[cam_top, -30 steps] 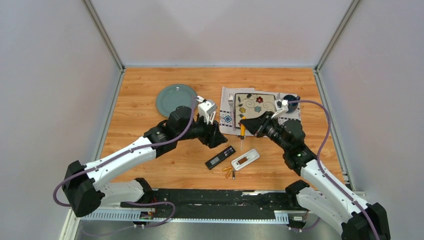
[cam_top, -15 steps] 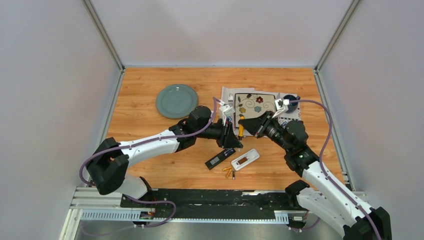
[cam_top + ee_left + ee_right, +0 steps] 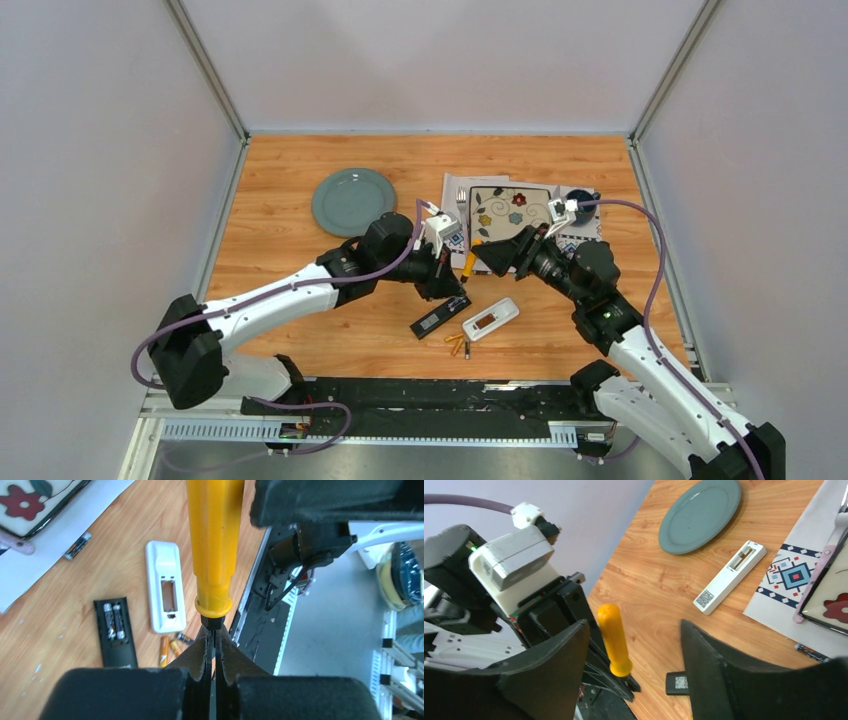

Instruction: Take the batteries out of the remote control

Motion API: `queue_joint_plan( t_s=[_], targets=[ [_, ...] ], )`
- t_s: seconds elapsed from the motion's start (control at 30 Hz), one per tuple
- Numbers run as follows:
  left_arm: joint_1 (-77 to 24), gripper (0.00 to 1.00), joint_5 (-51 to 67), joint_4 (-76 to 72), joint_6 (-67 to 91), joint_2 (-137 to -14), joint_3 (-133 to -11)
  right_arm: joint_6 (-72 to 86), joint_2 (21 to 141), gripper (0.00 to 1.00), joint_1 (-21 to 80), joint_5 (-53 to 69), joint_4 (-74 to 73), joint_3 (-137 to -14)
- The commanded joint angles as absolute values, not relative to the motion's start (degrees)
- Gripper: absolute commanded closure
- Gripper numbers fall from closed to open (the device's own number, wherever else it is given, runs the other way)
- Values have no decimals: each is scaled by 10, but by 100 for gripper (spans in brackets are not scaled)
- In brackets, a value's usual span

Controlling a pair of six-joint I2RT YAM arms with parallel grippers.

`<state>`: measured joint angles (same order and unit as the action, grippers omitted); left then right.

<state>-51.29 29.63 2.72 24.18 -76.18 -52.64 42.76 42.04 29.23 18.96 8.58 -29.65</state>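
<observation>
The left tool [image 3: 213, 636] is pressed together on the thin metal shaft of a screwdriver [image 3: 215, 545], just below its orange handle, and holds it above the worktop [image 3: 300, 170]. The right tool [image 3: 633, 630] is spread wide. Its two fingers stand on either side of the orange handle with a gap on each side, touching nothing. Both tools meet over the middle of the worktop, just near of a patterned placemat [image 3: 455, 238] that carries a flowered tray [image 3: 510, 205].

Near of the tools lie two remotes, side by side and apart. The black remote [image 3: 440, 315] is on the left, with its back open and two cells [image 3: 113, 621] seated in the compartment. The white remote [image 3: 490, 319] is on the right, and its open compartment shows no cell. Three loose batteries [image 3: 456, 343] rest on the wood just near of the gap between the remotes: two gold-orange and one dark. Another dark battery [image 3: 77, 546] lies on the wood just beside the placemat's near edge.

A grey-green plate [image 3: 353, 200] sits far left, close to another white remote.
</observation>
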Motion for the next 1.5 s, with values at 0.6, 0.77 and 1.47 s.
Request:
queue_joint_plan(
  t_s=[0.6, 0.77, 1.47],
  targets=[
    [-514, 100, 303, 171, 136, -688, -555, 456, 491, 51, 282, 388, 170, -334],
    [-516, 100, 313, 167, 139, -695, -558, 468, 510, 55, 283, 410, 187, -334],
    [-518, 37, 180, 147, 137, -609, -483, 377, 456, 100, 294, 321, 56, -349]
  ],
)
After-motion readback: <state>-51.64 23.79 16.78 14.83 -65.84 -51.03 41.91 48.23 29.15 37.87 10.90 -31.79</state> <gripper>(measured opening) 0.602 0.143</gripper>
